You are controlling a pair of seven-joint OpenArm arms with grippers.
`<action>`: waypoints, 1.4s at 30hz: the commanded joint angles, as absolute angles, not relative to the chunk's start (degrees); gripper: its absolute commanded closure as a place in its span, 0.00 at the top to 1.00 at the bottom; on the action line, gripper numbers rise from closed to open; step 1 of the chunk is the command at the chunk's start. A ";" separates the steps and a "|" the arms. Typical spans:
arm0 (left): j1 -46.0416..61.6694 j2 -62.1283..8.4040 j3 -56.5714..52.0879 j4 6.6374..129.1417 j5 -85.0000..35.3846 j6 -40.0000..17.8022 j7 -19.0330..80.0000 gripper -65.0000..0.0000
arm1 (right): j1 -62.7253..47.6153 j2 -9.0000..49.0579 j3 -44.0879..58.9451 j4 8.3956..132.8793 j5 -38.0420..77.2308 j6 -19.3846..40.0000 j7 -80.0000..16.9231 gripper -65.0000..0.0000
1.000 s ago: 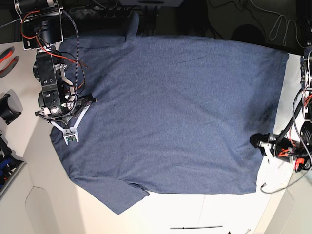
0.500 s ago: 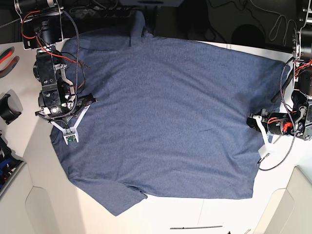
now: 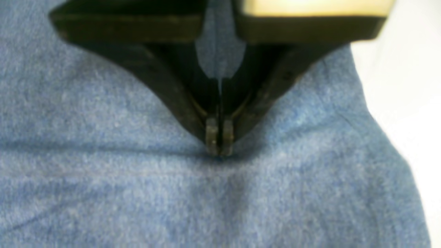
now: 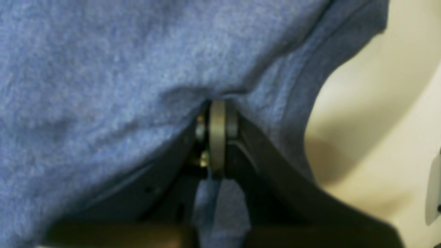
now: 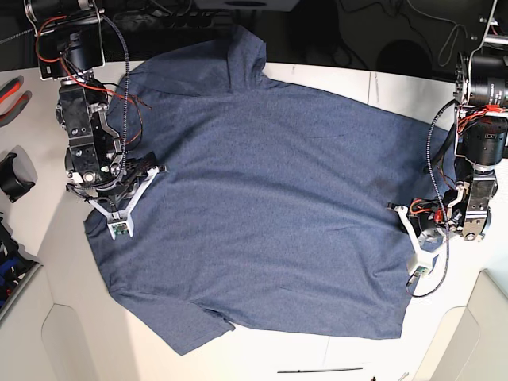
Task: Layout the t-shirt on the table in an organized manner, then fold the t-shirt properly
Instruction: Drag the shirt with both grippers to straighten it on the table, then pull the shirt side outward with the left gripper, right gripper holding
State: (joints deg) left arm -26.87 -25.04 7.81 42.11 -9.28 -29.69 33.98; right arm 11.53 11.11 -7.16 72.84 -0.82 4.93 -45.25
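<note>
The slate-blue t-shirt (image 5: 270, 190) lies spread on the white table (image 5: 317, 357), plain side up, tilted a little, with one sleeve hanging over the far edge. My left gripper (image 5: 418, 266) is at the shirt's right edge. In the left wrist view the left gripper (image 3: 219, 144) is shut, its tips pinching a crease of the t-shirt (image 3: 103, 189). My right gripper (image 5: 119, 226) sits on the shirt's left part. In the right wrist view the right gripper (image 4: 215, 113) is shut on bunched t-shirt (image 4: 103, 69) fabric near a hemmed edge, with bare table (image 4: 379, 120) beside it.
Red-handled pliers (image 5: 12, 95) and a black round part (image 5: 14, 176) lie at the left edge. Raised white corner panels (image 5: 71, 341) stand at the front left and the front right (image 5: 476, 333). Cables (image 5: 452, 40) run behind the table.
The left arm has moved inward and toward the front, pulling the shirt's right edge with it. The whole shirt has turned slightly. The right gripper has barely shifted.
</note>
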 commanded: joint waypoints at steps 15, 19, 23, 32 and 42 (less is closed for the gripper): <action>-27.75 -24.91 7.81 42.26 -9.04 -29.52 34.17 0.00 | 19.51 11.27 -7.14 73.47 -0.69 5.10 -44.66 0.00; -27.77 -24.91 7.81 42.26 -9.15 -29.52 32.99 0.00 | 19.44 11.29 -7.14 71.44 -4.36 1.41 -42.85 0.00; -27.77 -24.88 7.81 42.26 -9.17 -28.64 32.97 0.00 | 20.36 11.44 -7.14 66.22 -7.11 -1.34 -39.38 0.00; -27.75 -24.86 7.81 42.26 -9.17 -28.71 32.99 0.00 | 27.92 11.38 -7.14 43.59 -5.04 -1.02 -29.65 0.00; -27.75 -24.60 7.81 42.26 -9.15 -27.16 30.57 0.00 | 34.13 11.40 -7.14 34.92 -0.36 3.42 -24.91 0.00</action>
State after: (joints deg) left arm -26.76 -24.12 7.86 41.98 -9.43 -27.53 30.33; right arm 33.34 11.40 -7.22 34.72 -0.89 2.33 -22.96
